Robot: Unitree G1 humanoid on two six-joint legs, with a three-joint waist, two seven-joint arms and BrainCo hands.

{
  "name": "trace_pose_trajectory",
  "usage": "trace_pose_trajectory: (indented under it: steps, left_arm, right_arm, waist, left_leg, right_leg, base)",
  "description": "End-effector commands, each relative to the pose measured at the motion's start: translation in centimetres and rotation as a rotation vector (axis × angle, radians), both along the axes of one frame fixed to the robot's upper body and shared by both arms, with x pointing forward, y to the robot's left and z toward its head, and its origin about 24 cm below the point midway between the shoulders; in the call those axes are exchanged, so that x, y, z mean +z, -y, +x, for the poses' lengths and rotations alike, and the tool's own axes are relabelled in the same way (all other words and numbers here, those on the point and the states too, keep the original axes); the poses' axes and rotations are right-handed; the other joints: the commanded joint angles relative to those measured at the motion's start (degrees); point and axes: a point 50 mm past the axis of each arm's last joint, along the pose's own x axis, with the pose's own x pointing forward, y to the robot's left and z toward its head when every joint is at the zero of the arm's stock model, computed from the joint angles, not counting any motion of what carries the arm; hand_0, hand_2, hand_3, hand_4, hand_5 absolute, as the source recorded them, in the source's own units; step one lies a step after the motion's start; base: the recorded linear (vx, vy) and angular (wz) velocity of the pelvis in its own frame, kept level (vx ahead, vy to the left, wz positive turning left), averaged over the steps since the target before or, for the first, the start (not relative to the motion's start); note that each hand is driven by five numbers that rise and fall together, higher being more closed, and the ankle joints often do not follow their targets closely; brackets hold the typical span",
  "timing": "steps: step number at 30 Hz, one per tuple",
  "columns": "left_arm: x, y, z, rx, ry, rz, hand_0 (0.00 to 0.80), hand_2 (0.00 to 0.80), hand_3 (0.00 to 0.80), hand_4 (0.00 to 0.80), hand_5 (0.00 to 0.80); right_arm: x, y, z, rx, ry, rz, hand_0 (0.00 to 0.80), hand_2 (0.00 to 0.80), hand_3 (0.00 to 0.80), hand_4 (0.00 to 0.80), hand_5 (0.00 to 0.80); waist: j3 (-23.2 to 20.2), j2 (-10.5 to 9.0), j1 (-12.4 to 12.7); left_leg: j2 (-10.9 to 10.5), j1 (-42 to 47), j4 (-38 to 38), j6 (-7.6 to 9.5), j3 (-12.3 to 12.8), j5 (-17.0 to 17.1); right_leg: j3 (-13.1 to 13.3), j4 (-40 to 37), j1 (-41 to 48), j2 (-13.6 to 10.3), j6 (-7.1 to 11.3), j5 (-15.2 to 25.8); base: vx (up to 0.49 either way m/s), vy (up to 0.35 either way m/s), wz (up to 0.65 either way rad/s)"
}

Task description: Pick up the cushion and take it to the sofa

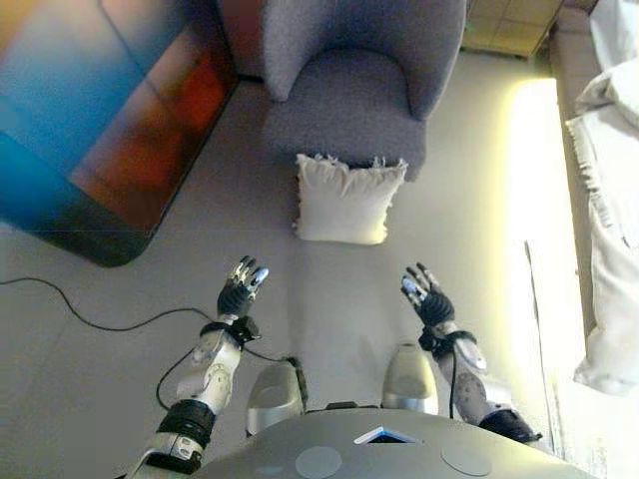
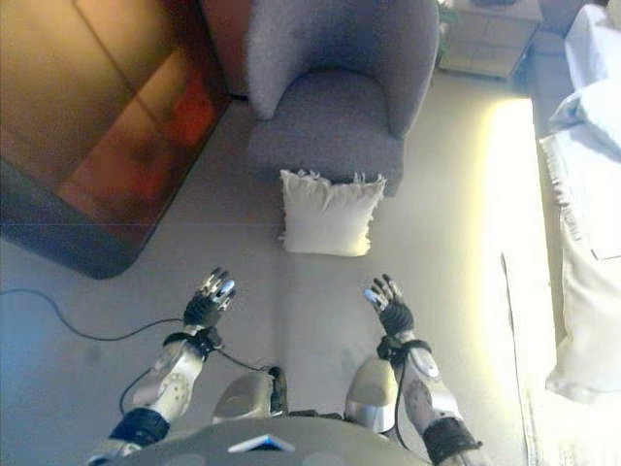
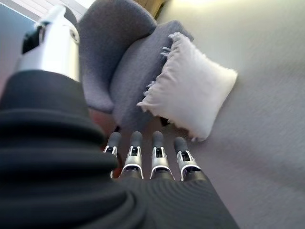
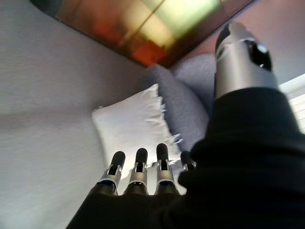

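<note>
A white fringed cushion (image 1: 344, 200) stands on the floor, leaning against the front of a grey sofa chair (image 1: 349, 100). It also shows in the left wrist view (image 3: 193, 93) and the right wrist view (image 4: 131, 129). My left hand (image 1: 240, 289) and right hand (image 1: 427, 296) are both open and empty, fingers straight, held above the floor a little short of the cushion, one to each side of it. Neither hand touches the cushion.
A large dark glossy panel (image 1: 100, 120) stands upright at the left. A black cable (image 1: 90, 314) runs across the floor at the lower left. A bed with white bedding (image 1: 609, 220) lines the right side. A cabinet (image 2: 485, 34) stands behind the chair.
</note>
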Motion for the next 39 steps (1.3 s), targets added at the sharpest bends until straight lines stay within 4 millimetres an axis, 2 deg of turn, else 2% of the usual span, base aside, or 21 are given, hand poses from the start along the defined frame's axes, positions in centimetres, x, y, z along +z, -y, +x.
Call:
trace_pose_trajectory:
  steps: [1,3,6,11,13,14,16,19,20,21,22,23,24,25,26,28,30,31,34,37,39]
  left_arm:
    - [1.8,-0.3,0.3,-0.002,0.092,-0.009,0.000,0.000,0.000,0.000,0.000]
    - [2.1,-0.1,0.4,0.001,0.099,-0.016,0.000,0.000,0.000,0.000,0.000]
    - [2.1,0.4,0.5,-0.031,0.104,-0.013,0.000,0.000,0.000,0.000,0.000]
    - [1.7,0.8,-0.2,-0.082,0.088,-0.003,0.000,0.000,0.000,0.000,0.000]
    - [1.6,1.0,-0.4,-0.081,0.082,-0.010,0.000,0.000,0.000,0.000,0.000]
    - [1.6,0.9,-0.6,-0.065,0.078,-0.020,0.000,0.000,0.000,0.000,0.000]
    - [1.2,0.9,-1.0,-0.039,0.064,-0.038,0.000,0.000,0.000,0.000,0.000]
    - [0.8,1.3,-1.4,0.008,0.044,-0.100,0.000,0.000,0.000,0.000,0.000]
    - [1.1,1.5,-1.1,0.012,0.059,-0.107,0.000,0.000,0.000,0.000,0.000]
    - [1.3,1.6,-0.8,0.020,0.070,-0.099,0.000,0.000,0.000,0.000,0.000]
    - [1.4,1.7,-0.5,0.035,0.079,-0.096,0.000,0.000,0.000,0.000,0.000]
    - [1.7,1.8,0.0,0.051,0.090,-0.106,0.000,0.000,0.000,0.000,0.000]
    - [1.9,1.7,0.2,0.063,0.097,-0.111,0.000,0.000,0.000,0.000,0.000]
    - [2.2,1.7,0.6,0.066,0.109,-0.109,0.000,0.000,0.000,0.000,0.000]
    - [2.3,1.6,0.7,0.069,0.115,-0.106,0.000,0.000,0.000,0.000,0.000]
    - [2.5,1.1,0.8,0.083,0.121,-0.093,0.000,0.000,0.000,0.000,0.000]
    - [2.5,0.7,0.6,0.094,0.119,-0.084,0.000,0.000,0.000,0.000,0.000]
    - [2.4,0.4,0.3,0.101,0.116,-0.078,0.000,0.000,0.000,0.000,0.000]
    - [2.2,0.0,-0.5,0.133,0.113,-0.079,0.000,0.000,0.000,0.000,0.000]
    - [1.9,-0.6,-1.0,0.169,0.113,-0.088,0.000,0.000,0.000,0.000,0.000]
    - [1.9,-1.3,-0.9,0.198,0.111,-0.088,0.000,0.000,0.000,0.000,0.000]
  right_arm:
    - [2.4,0.5,1.7,-0.027,0.160,0.000,0.000,0.000,0.000,0.000,0.000]
    - [2.4,0.8,1.4,-0.040,0.167,0.003,0.000,0.000,0.000,0.000,0.000]
    - [2.5,1.4,1.7,-0.071,0.175,0.013,0.000,0.000,0.000,0.000,0.000]
    - [2.1,1.9,1.6,-0.093,0.147,0.014,0.000,0.000,0.000,0.000,0.000]
    - [2.0,2.0,1.6,-0.084,0.140,0.013,0.000,0.000,0.000,0.000,0.000]
    - [1.8,2.0,1.4,-0.066,0.135,0.013,0.000,0.000,0.000,0.000,0.000]
    - [1.6,2.0,1.2,-0.045,0.115,0.006,0.000,0.000,0.000,0.000,0.000]
    - [1.7,1.7,1.0,-0.004,0.089,-0.005,0.000,0.000,0.000,0.000,0.000]
    - [1.8,1.6,1.0,0.012,0.096,0.001,0.000,0.000,0.000,0.000,0.000]
    - [1.8,1.7,1.0,0.026,0.096,-0.004,0.000,0.000,0.000,0.000,0.000]
    - [1.7,1.7,1.2,0.042,0.093,-0.019,0.000,0.000,0.000,0.000,0.000]
    - [1.6,1.7,1.5,0.055,0.093,-0.038,0.000,0.000,0.000,0.000,0.000]
    - [1.6,1.7,1.7,0.062,0.099,-0.047,0.000,0.000,0.000,0.000,0.000]
    - [1.8,1.8,2.1,0.064,0.118,-0.045,0.000,0.000,0.000,0.000,0.000]
    - [1.9,1.8,2.3,0.063,0.130,-0.038,0.000,0.000,0.000,0.000,0.000]
    - [2.2,1.6,2.9,0.058,0.152,-0.029,0.000,0.000,0.000,0.000,0.000]
    - [2.5,1.5,3.1,0.046,0.159,-0.023,0.000,0.000,0.000,0.000,0.000]
    - [2.5,1.6,2.8,0.040,0.159,-0.019,0.000,0.000,0.000,0.000,0.000]
    - [2.3,1.8,1.6,0.056,0.145,-0.016,0.000,0.000,0.000,0.000,0.000]
    - [2.0,2.2,1.0,0.064,0.141,-0.028,0.000,0.000,0.000,0.000,0.000]
    - [2.1,2.1,1.2,0.064,0.151,-0.023,0.000,0.000,0.000,0.000,0.000]
  waist:
    - [-1.08,-1.68,-3.16]
    - [-1.28,-3.51,-4.55]
    - [-1.24,-4.64,-6.00]
    - [-1.13,-5.34,-6.41]
    - [-0.96,-5.47,-6.56]
    - [-1.40,-5.38,-6.81]
    - [-2.60,-4.39,-7.51]
    - [-6.25,-2.13,-9.41]
    - [-7.12,-2.15,-9.55]
    - [-7.57,-2.80,-9.33]
    - [-7.74,-3.52,-8.88]
    - [-7.56,-4.48,-8.05]
    - [-7.57,-5.05,-7.67]
    - [-6.33,-5.64,-6.23]
    - [-5.74,-6.01,-5.45]
    - [-4.62,-6.14,-3.96]
    - [-4.36,-5.79,-3.06]
    - [-4.22,-5.33,-2.50]
    - [-4.29,-4.60,-1.66]
    - [-4.39,-3.30,-1.45]
    - [-4.29,-2.66,-1.72]
  left_leg:
    - [-7.91,6.25,-4.66,3.32,-0.16,-0.35]
    - [-9.68,7.11,-4.47,3.29,-1.43,-2.13]
    - [-11.34,8.71,-4.16,3.78,-4.10,-4.86]
    - [-11.05,13.65,-2.86,3.73,-5.20,-9.08]
    - [-10.49,14.99,-1.67,3.86,-4.30,-10.69]
    - [-9.98,15.55,-1.00,3.99,-3.07,-10.88]
    - [-7.78,17.50,0.36,2.44,-1.24,-7.75]
    - [-1.94,21.13,5.71,-3.14,0.12,5.86]
    - [-0.49,19.27,13.72,-4.68,0.73,10.28]
    - [-0.49,16.41,20.83,-4.82,1.04,11.72]
    - [-0.37,12.76,27.03,-4.37,1.79,11.90]
    - [0.71,7.29,32.20,-3.44,3.31,11.18]
    - [0.95,4.59,33.54,-2.97,3.70,11.20]
    - [2.05,-1.36,32.75,-1.62,4.12,9.44]
    - [2.13,-3.57,31.16,-0.91,4.04,8.52]
    - [1.89,-5.12,20.44,-0.19,3.70,8.95]
    - [1.80,-5.51,9.38,-1.02,2.25,11.16]
    - [2.27,-5.85,3.48,-2.00,0.76,12.62]
    - [3.32,-4.42,-7.07,-3.95,-3.12,13.32]
    - [5.14,-3.23,-10.64,-5.28,-4.33,14.18]
    - [5.84,-3.22,-8.79,-5.31,-2.53,12.91]
  right_leg:
    - [1.79,-9.97,-0.46,1.93,2.31,7.09]
    - [3.36,-23.47,-1.03,2.54,3.52,7.04]
    - [5.43,-36.65,-2.18,3.72,5.91,12.12]
    - [1.52,-37.90,-5.67,3.21,6.34,15.88]
    - [-0.28,-35.16,-6.16,2.98,6.02,15.19]
    - [-1.81,-34.97,-5.45,3.04,5.89,13.61]
    - [-3.35,-33.91,-4.72,3.97,5.09,12.39]
    - [-1.83,-28.95,-3.85,7.04,1.56,9.74]
    - [-0.91,-28.76,-1.56,8.30,-0.48,7.81]
    - [-0.47,-29.04,0.47,8.61,-1.84,6.70]
    - [-0.14,-29.35,2.64,8.78,-3.02,5.64]
    - [0.19,-29.73,5.45,8.94,-4.30,4.23]
    - [0.27,-29.88,6.42,8.77,-4.82,3.60]
    - [0.92,-30.24,9.28,9.24,-5.20,2.38]
    - [1.22,-30.42,10.40,9.41,-5.17,1.79]
    - [2.30,-30.45,12.07,10.32,-4.60,-0.04]
    - [3.45,-30.56,12.80,11.06,-3.93,-1.15]
    - [4.29,-30.57,13.57,11.47,-3.47,-1.97]
    - [6.26,-31.17,16.30,10.91,-2.27,-3.84]
    - [7.32,-30.36,17.71,10.29,-1.64,-5.99]
    - [6.21,-28.19,17.46,9.04,-1.14,-7.75]
  base:
    - [0.319,-0.100,0.16]
    - [0.337,-0.128,0.13]
    - [0.416,-0.085,0.73]
    - [0.516,-0.083,0.28]
    - [0.515,-0.084,0.07]
    - [0.549,-0.100,0.02]
    - [0.549,-0.100,0.12]
    - [0.502,-0.134,0.16]
    - [0.480,-0.221,0.00]
    - [0.492,-0.252,-0.20]
    - [0.450,-0.241,-0.49]
    - [0.408,-0.202,-0.71]
    - [0.351,-0.148,-0.72]
    - [0.264,-0.067,-0.63]
    - [0.243,-0.003,-0.33]
    - [0.251,0.084,-0.40]
    - [0.259,0.142,-0.65]
    - [0.284,0.161,-0.41]
    - [0.322,0.146,-0.48]
    - [0.292,0.120,-0.65]
    - [0.220,0.105,-0.55]
